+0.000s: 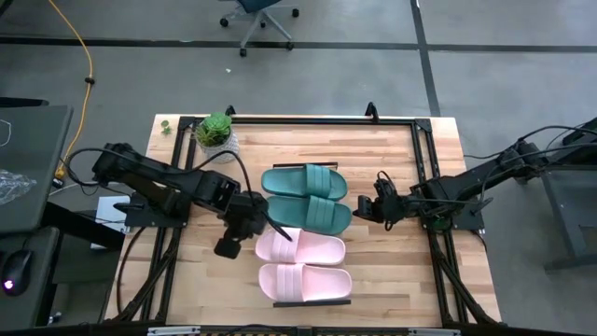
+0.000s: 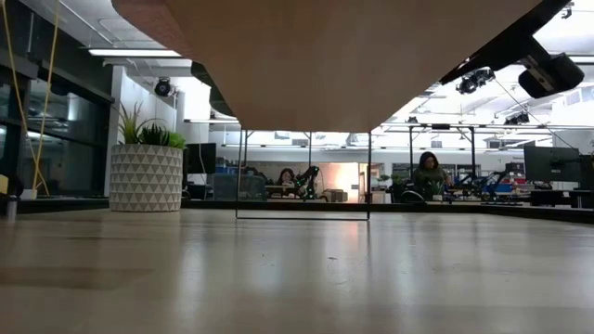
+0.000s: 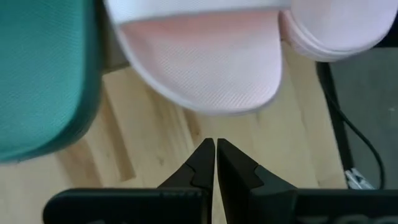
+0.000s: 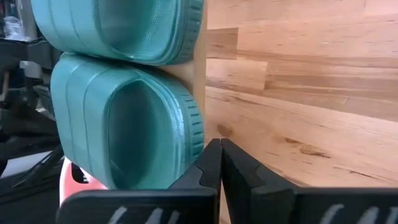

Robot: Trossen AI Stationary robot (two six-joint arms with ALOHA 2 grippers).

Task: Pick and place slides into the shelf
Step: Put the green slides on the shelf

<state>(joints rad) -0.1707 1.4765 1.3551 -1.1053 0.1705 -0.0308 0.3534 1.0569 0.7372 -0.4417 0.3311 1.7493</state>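
A: How do the grippers stand?

B: The left gripper has its fingers pressed together, nothing between them. Its tip sits just left of the far pink slide, right at that slide's end; whether it touches I cannot tell. In the left wrist view the joined fingertips point at the pink slide's rounded end, with bare wood between.

A: And the right one?

B: The right gripper is also pressed together and holds nothing. It sits just right of the near teal slide, close to its end. The right wrist view shows the joined fingertips right beside that slide's ribbed rim.

A: Where are the slides?

B: All four lie in a column at the table's middle, on the shelf, a light board with a thin black frame. Two teal ones sit on the far side, the farther one touching its mate. Two pink ones sit on the near side, the nearer one against the other. Each has a wide ribbed strap and lies crosswise, sole down.

A: Anything else?

B: A potted plant stands at the far left of the table.
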